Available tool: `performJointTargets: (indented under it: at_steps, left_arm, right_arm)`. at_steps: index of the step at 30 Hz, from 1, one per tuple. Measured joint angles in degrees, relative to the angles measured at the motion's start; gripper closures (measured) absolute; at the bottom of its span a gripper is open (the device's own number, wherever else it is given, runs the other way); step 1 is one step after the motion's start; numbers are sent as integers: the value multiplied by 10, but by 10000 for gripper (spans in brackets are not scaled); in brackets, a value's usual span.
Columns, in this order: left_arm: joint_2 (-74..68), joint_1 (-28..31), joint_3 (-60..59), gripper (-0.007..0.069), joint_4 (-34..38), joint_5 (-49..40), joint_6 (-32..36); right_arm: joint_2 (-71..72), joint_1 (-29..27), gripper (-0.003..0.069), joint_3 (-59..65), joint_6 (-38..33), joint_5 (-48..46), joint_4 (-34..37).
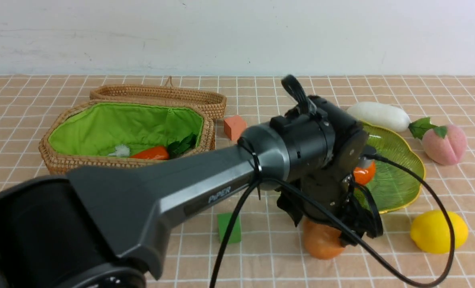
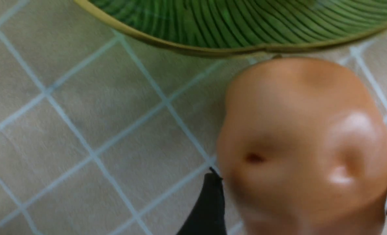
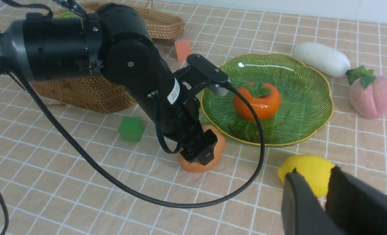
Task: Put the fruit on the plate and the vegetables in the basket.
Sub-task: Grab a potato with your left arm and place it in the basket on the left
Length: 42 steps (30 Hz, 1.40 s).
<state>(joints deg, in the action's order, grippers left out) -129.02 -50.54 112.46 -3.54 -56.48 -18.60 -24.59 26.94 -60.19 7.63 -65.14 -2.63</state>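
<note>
Where legible, reads "PiPER" in grey along the long link of the left arm (image 1: 205, 188); shows also a white sticker (image 3: 173, 93) by that arm's wrist, print too small to read.

Spreads a tan tablecloth (image 1: 261, 260), ruled in pale squares, up to a plain white wall (image 1: 237, 36) at the far edge.

Straddles the potato (image 1: 321, 242) with the left gripper (image 3: 201, 153), jaws wide, one fingertip (image 2: 209, 202) at each flank; cannot tell whether pressing. Sets that potato on the cloth toward the near edge, just beside the gold rim of the plate (image 1: 397, 176).

Shows the persimmon (image 3: 258, 102) in the plate's middle, the lemon (image 1: 438, 231) toward the near-right corner, the peach (image 1: 444, 144) by the right edge, and the white radish (image 1: 379, 116) just behind the plate's far rim. Shows the carrot (image 1: 151, 153) inside the green-lined basket (image 1: 101, 162) on the far-left part, lid (image 1: 157, 96) lying open behind.

Hangs the right gripper (image 3: 325, 192) over the near-right corner beside the lemon, jaws narrow, nothing between.

Offers bare cloth along the near edge left of the green cube (image 1: 229, 228), and between basket and plate apart from the orange cube (image 1: 234, 127). Loops a black cable (image 3: 186, 206) between potato and lemon.
</note>
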Motion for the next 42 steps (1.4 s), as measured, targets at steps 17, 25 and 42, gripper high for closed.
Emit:
performJointTargets:
  at_steps: [17, 25, 42]
  left_arm:
    - [-20, -1, 8, 12, -7, -4, -7]
    - [20, -1, 0, 12, -19, -126, 2]
    - [326, 149, -125, 15, -143, -129, 311]
  right_arm:
    - [0, 0, 513, 0, -1, -1, 7]
    - [0, 0, 515, 0, -1, -1, 9]
    - [0, 0, 517, 0, -1, 10, 9]
